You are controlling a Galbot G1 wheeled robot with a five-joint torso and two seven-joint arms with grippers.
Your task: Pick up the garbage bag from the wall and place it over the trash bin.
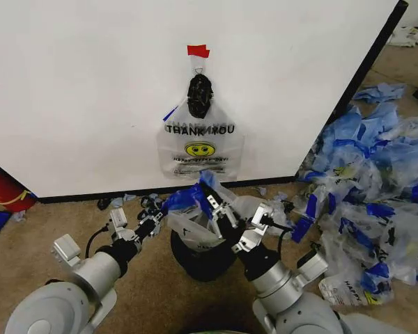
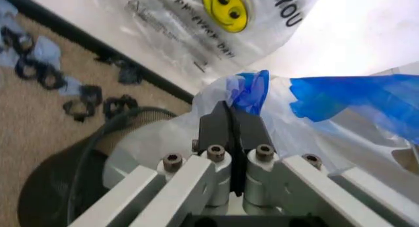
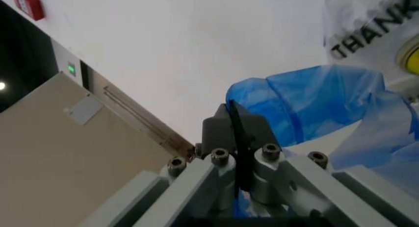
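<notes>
A clear garbage bag (image 1: 195,226) with blue tape strips (image 2: 340,97) is stretched between both grippers, just above the black mesh trash bin (image 1: 198,263). My left gripper (image 1: 161,209) is shut on the bag's left edge, its fingertips (image 2: 219,121) pinching plastic beside the blue tape. My right gripper (image 1: 212,203) is shut on the right edge, its fingertips (image 3: 226,126) against a blue strip (image 3: 307,99). The bin's rim (image 2: 98,134) curves just below the bag. On the white wall (image 1: 90,83) hangs a like bag (image 1: 200,142) with "THANK YOU" and a yellow smiley.
A black knot-like lump (image 1: 199,94) under red tape holds up the hanging bag. A big mass of clear-and-blue bags (image 1: 376,195) covers the floor at the right. A red object (image 1: 0,188) sits at the far left. Small scraps (image 2: 39,65) lie along the wall's black base strip.
</notes>
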